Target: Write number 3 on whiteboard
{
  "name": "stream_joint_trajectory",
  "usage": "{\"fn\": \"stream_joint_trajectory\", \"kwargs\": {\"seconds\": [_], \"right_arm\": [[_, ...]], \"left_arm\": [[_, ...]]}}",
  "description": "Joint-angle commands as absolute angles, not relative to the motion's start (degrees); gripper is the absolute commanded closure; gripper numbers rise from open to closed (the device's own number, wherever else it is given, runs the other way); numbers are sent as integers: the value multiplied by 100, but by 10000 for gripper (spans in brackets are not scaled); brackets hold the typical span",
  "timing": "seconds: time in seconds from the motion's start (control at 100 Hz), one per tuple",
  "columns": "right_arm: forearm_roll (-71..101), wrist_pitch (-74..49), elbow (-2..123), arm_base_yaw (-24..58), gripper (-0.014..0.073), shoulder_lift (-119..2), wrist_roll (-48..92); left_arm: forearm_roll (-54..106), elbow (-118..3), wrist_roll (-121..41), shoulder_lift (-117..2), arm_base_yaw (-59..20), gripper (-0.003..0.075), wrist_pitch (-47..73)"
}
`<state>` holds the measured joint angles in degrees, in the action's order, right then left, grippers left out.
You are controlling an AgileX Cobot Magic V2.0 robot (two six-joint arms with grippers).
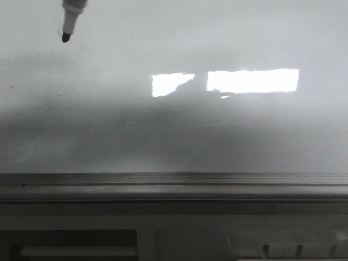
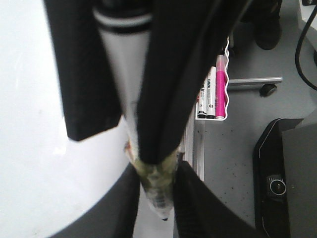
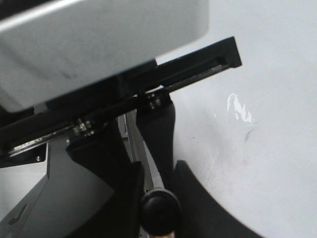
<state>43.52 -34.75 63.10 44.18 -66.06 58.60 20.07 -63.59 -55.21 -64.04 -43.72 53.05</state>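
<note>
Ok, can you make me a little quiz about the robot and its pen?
1. True or false: the number 3 is already drawn on the whiteboard.
2. What does the left end effector hold? A) an eraser B) a marker C) a cup
3. Fill in: in the front view, the marker's tip is near the board's top ____ corner.
Key: 1 false; 2 B; 3 left.

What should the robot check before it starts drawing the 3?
1. Marker held in left tool: ok.
2. Cap off, black tip bare: ok.
3. Whiteboard free of writing where the front view shows it: ok.
4. Tip touching the board: cannot tell.
5. Right tool away from the writing spot: ok, absent from the front view.
6. Ink flows: cannot tell.
</note>
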Motion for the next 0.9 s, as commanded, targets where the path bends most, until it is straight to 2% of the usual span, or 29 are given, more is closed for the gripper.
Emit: {"fn": "stream_joint_trajectory", "kwargs": {"seconds": [0.0, 0.07, 0.08, 0.11, 0.14, 0.2, 0.27, 0.39, 0.51, 0.65, 0.89], "right_arm": [[4630, -3136, 6487, 4402, 654, -6488, 5723], [4546, -2829, 6487, 4391, 654, -6447, 5723], [4535, -2772, 6487, 4391, 654, -6434, 5723], [4505, -2658, 6487, 4391, 654, -6410, 5723], [4441, -2556, 6487, 4391, 654, -6399, 5723], [4295, -2356, 6487, 4391, 654, -6399, 5723], [4012, -2175, 6476, 4379, 654, -6399, 5723], [3895, -1724, 6336, 4228, 654, -6409, 5723], [3895, -1247, 6117, 3947, 654, -6418, 5723], [3895, -971, 5910, 3718, 654, -6474, 5723], [3884, -960, 5868, 3645, 654, -6790, 5723]], "left_arm": [[2163, -6592, -5113, -6152, -4419, 422, 4771], [2080, -6592, -4487, -6004, -4419, 204, 4771], [2073, -6592, -4487, -5988, -4419, 204, 4771], [2027, -6592, -4263, -5904, -4419, 134, 4811], [1972, -6592, -4077, -5789, -4419, 96, 4866], [1852, -6579, -3845, -5566, -4419, 95, 4891], [1664, -6498, -3615, -5219, -4419, 133, 4881], [1057, -6158, -2879, -4392, -4319, 272, 4520], [157, -5607, -1712, -3557, -4132, 468, 4049], [-289, -4911, -1134, -2749, -4003, 743, 3737], [-45, -4176, -1134, -2210, -4003, 741, 3320]]}}
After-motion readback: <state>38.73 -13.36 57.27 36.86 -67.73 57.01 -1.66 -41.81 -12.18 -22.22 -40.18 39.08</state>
